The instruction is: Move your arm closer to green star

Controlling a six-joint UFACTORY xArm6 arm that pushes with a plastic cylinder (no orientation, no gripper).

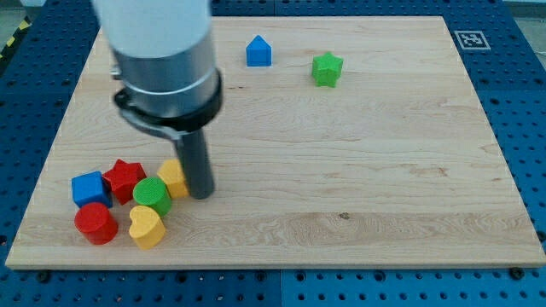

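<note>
My tip low on the wooden table — a bare rod end effector holding nothing, touching the yellow block at left, small green star block far right — well apart.

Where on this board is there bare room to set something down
Free: the whole right half below the green star, and the middle strip between the blue house-shaped block and my tip. Crowded: the lower left, where my tip stands beside the yellow block, green cylinder, red star, blue cube, red cylinder and yellow heart.
</note>
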